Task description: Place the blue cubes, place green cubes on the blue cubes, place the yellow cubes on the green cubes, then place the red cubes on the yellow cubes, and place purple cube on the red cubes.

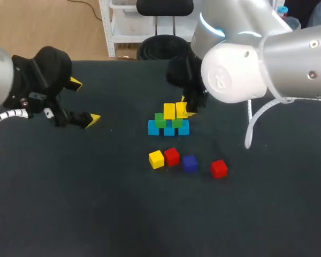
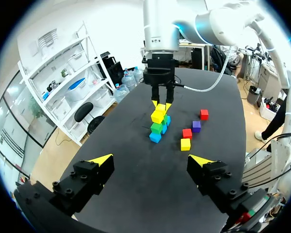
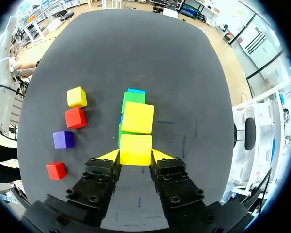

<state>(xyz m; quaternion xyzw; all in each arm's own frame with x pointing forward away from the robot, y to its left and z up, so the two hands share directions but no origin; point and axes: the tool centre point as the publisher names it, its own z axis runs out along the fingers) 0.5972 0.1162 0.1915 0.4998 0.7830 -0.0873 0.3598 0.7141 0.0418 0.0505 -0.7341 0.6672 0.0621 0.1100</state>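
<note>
A stack stands mid-table: blue cubes at the base, green cubes on them, and a yellow cube on top. My right gripper comes down from above and is shut on a second yellow cube beside the first, level with it above the green layer. In front of the stack lie a loose yellow cube, a red cube, a purple cube and another red cube. My left gripper hangs open and empty at the far left.
The dark table carries nothing besides the cubes. The right arm's large white body hangs over the back right of the table. In the left wrist view the loose cubes lie to one side of the stack.
</note>
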